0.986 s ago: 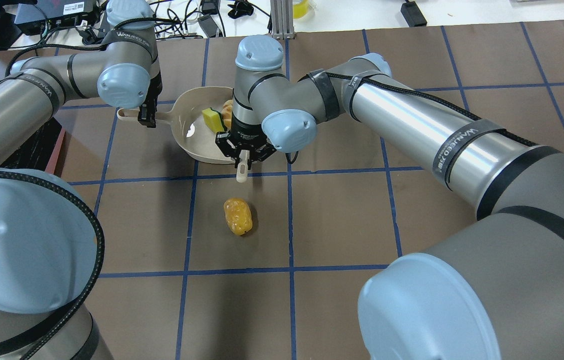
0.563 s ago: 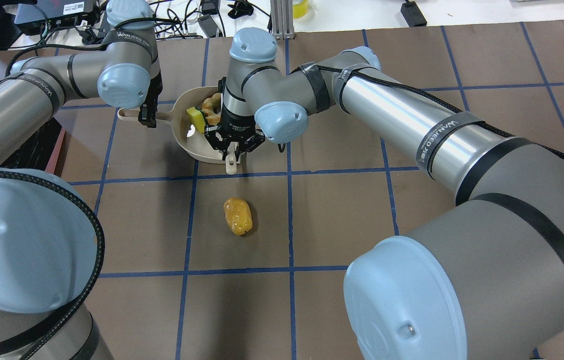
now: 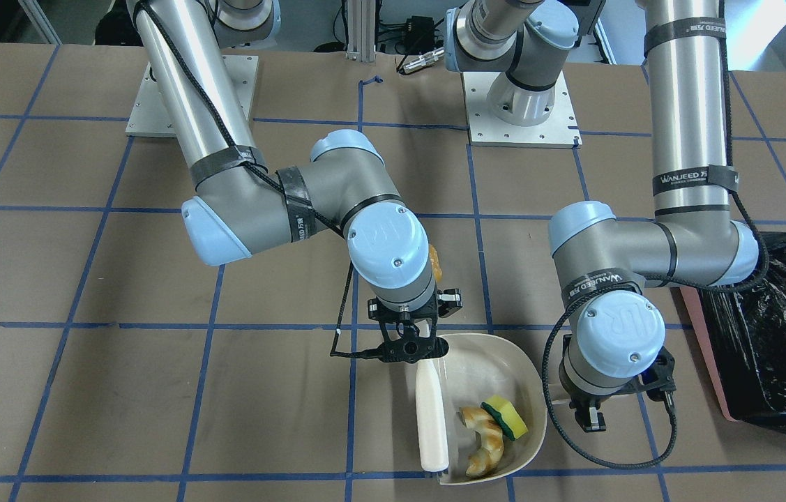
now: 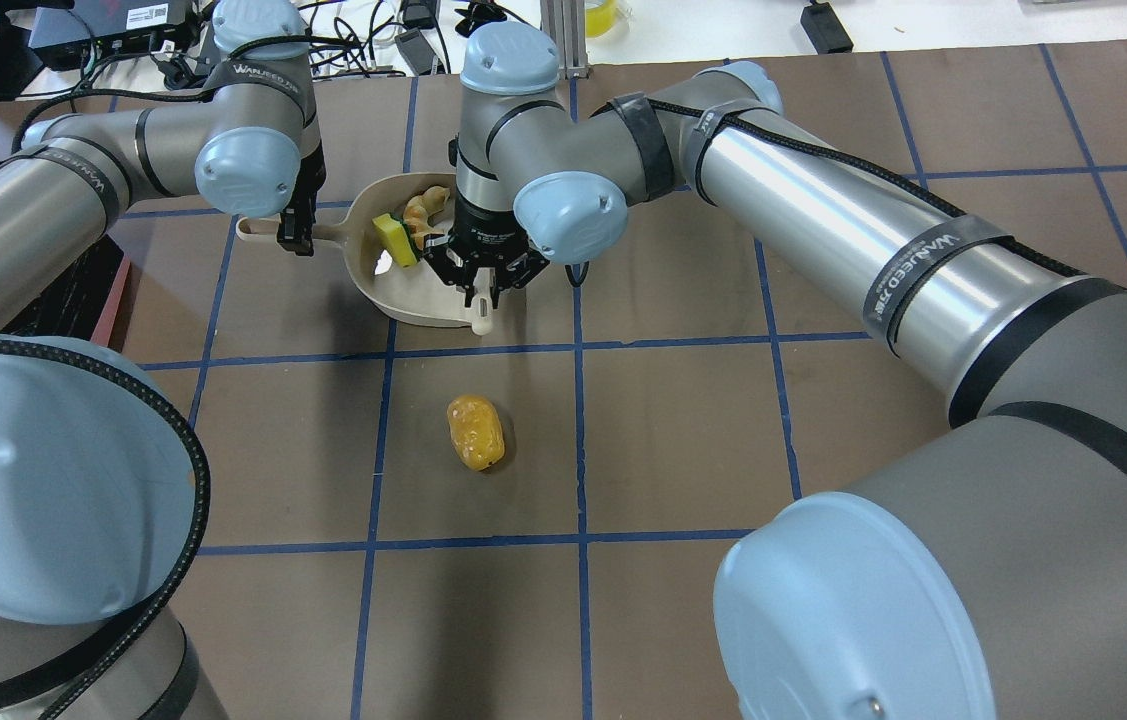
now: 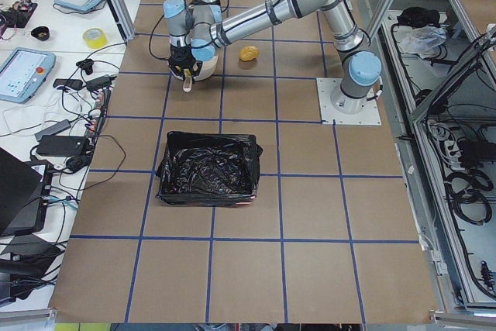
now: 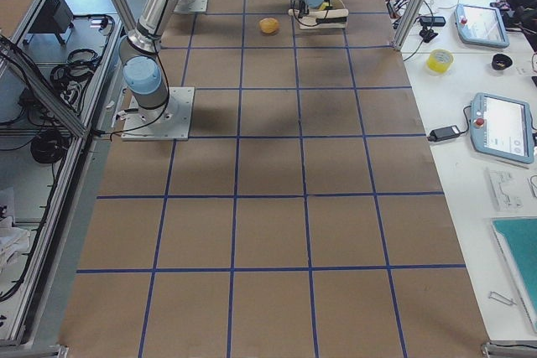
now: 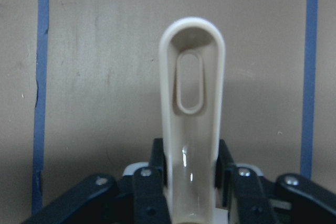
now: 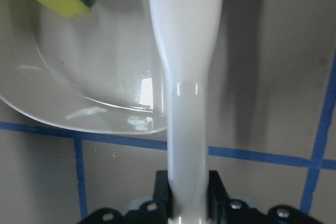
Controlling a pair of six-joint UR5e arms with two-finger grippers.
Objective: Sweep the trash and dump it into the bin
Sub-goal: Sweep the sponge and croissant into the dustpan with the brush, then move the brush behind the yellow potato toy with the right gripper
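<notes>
At far left the bin (image 5: 206,199), lined with crinkled black bag, sits well apart from the work and looks empty. Next, the left gripper (image 4: 295,238) is clamped on the dustpan (image 4: 403,300) handle. It should keep the pan's lip flat on the table so nothing slips under. Inside lie the sponge (image 4: 393,240), yellow with a green side, and the curved tan-and-white croissant (image 4: 420,208). The right gripper (image 4: 483,290) is closed on the white sweeper (image 3: 431,411), which lies along the pan's mouth. The glossy amber lump (image 4: 476,432) lies alone on the table, nearer the robot. I judge the sweeper should lift clear, land behind the lump, and push slowly, since so rounded a lump may roll aside.
</notes>
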